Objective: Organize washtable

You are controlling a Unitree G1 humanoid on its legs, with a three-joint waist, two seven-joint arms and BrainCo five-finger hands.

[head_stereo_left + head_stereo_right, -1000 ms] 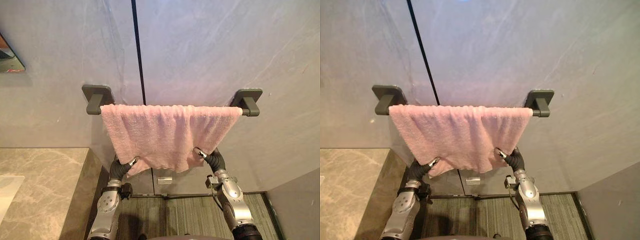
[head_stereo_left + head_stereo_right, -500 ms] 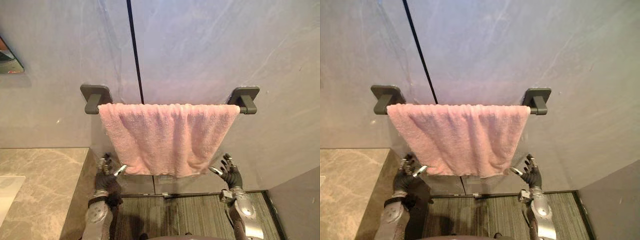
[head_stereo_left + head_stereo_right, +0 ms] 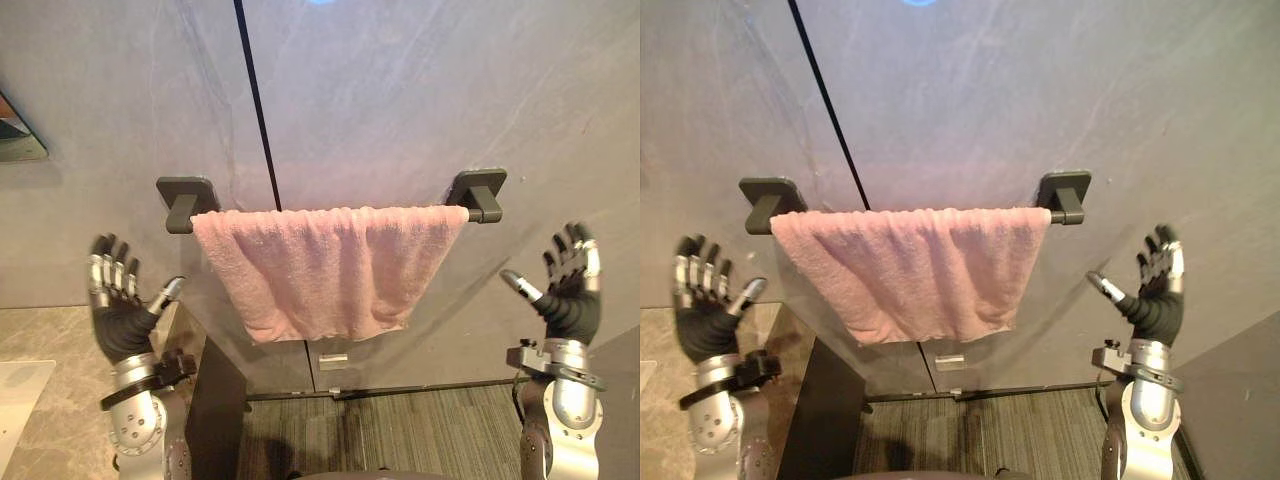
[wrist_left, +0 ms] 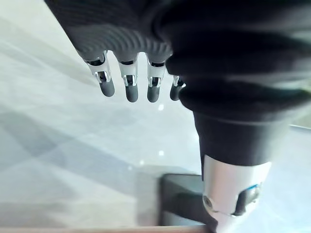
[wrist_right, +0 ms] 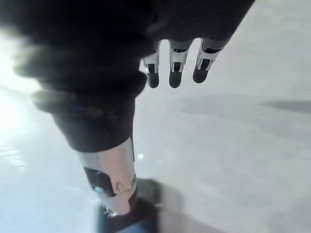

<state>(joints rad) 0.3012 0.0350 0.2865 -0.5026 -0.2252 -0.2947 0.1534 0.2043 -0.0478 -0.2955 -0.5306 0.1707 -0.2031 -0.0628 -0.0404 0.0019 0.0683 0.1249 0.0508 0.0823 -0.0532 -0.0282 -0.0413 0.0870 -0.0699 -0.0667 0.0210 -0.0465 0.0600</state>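
towel: a pink towel hangs spread over the bar, covering nearly all of it from bracket to bracket, its lower hem loose and slightly uneven.
bar: two dark brackets, left and right, fix it to the grey wall; a thin black seam runs down the wall behind the towel's left part.
left hand: the left hand is raised left of the towel, well apart from it, released, with straight fingers pointing up and the thumb out to the side; it grasps nothing.
right hand: the right hand is raised right of the bar, mirroring the other, fingers upright and spread, empty.
tabletop: a marble tabletop lies behind the left hand at lower left.
floor: striped dark floor below the towel.
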